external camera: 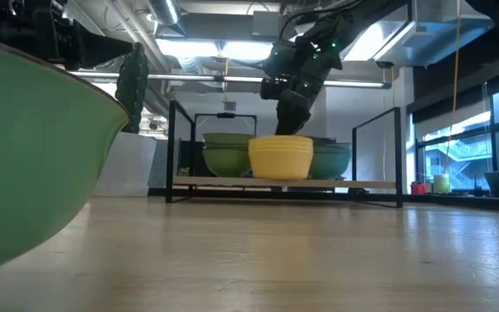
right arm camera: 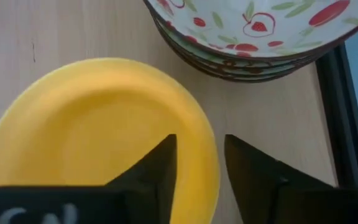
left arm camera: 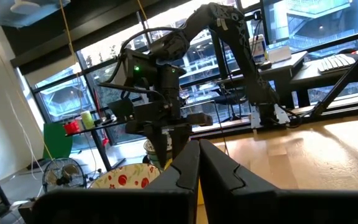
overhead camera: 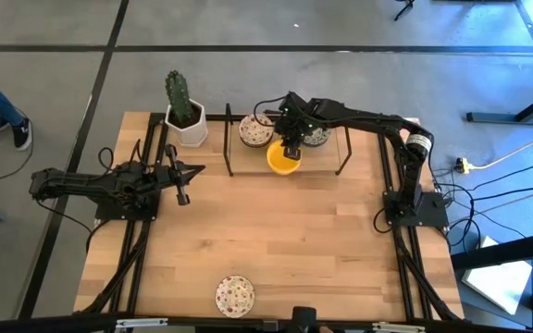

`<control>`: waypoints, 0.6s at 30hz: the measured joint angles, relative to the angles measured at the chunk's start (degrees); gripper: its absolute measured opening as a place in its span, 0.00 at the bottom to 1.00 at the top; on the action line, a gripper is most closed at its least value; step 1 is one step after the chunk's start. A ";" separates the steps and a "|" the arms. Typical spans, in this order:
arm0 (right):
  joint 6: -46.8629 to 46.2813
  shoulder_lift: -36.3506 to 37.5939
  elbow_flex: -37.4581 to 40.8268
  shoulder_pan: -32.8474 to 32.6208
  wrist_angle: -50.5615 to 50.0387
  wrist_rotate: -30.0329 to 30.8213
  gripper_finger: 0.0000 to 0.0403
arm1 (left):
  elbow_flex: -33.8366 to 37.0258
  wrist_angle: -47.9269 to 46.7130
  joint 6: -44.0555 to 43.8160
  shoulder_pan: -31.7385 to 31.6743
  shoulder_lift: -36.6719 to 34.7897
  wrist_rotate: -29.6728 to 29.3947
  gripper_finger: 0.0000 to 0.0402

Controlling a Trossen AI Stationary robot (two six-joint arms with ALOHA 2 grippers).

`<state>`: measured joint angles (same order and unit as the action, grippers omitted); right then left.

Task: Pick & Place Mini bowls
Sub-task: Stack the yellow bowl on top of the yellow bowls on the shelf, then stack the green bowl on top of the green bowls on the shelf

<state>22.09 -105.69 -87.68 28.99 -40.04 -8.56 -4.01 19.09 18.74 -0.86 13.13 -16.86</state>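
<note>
A yellow mini bowl [overhead camera: 283, 159] tops a yellow stack [external camera: 280, 156] on the low black rack [overhead camera: 229, 139] at the table's far side. Behind it stand a stack of red-speckled bowls [overhead camera: 255, 131] and a green-patterned stack [overhead camera: 316, 136]. My right gripper [right arm camera: 201, 168] hangs open over the yellow bowl, slanting down. One finger is over the bowl's inside and one is outside its rim [right arm camera: 209, 155], with a gap showing on both sides. My left gripper [left arm camera: 199, 168] is shut and waits at the table's left, holding nothing.
One more speckled bowl [overhead camera: 235, 295] sits alone at the table's near edge, looming large in the low view [external camera: 24, 156]. A white pot with a cactus [overhead camera: 183, 109] stands left of the rack. Bare wood lies between the rack and the near bowl.
</note>
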 joint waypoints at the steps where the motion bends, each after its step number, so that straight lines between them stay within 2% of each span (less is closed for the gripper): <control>1: 0.02 0.00 0.01 0.00 0.12 0.00 0.35 | 0.00 -0.01 0.00 0.00 0.00 0.00 0.01; 8: 0.23 1.20 -0.83 0.00 -0.88 2.08 0.42 | 0.00 -0.02 0.00 0.00 0.00 0.00 0.01; 12: -3.45 2.53 -7.76 0.00 -8.63 5.36 0.44 | 0.00 -0.02 0.00 0.00 0.00 0.00 0.02; 13: -5.22 3.21 -9.93 0.00 -9.82 3.82 0.44 | 0.00 -0.04 0.00 0.00 0.00 0.00 0.02; 16: -7.03 6.84 -14.64 -1.30 -11.00 -7.49 0.43 | 0.00 -0.09 0.02 0.00 0.00 -0.09 0.01; 18: -6.87 10.48 -17.00 -3.94 -9.95 -11.63 0.41 | 0.00 -0.26 0.01 0.00 0.00 -0.15 0.01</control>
<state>15.21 -95.21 -104.68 25.05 -49.99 -20.18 -4.01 18.83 18.75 -0.86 13.13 -17.02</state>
